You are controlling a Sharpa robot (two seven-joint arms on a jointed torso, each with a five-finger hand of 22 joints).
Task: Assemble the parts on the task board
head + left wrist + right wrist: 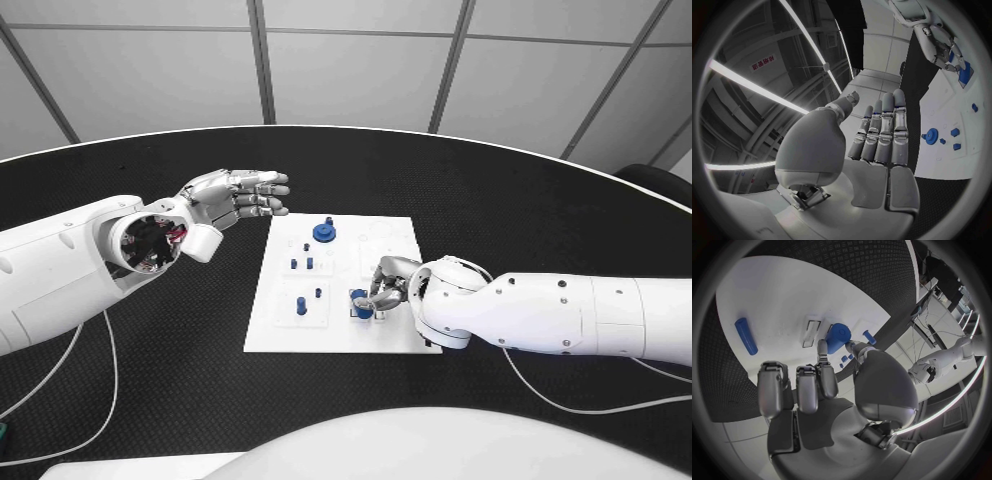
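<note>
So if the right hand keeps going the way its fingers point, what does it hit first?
Most likely the blue part at its fingertips on the task board; whether they touch is unclear.

Bright, even overhead light on the black counter (476, 190), and the white task board (274, 335) nearly glares. Soft shadows only. Both wrist views bulge hard, straight edges bending toward a dark rim. Ceiling light strips streak white behind the left hand (873, 145), blown out.
</note>
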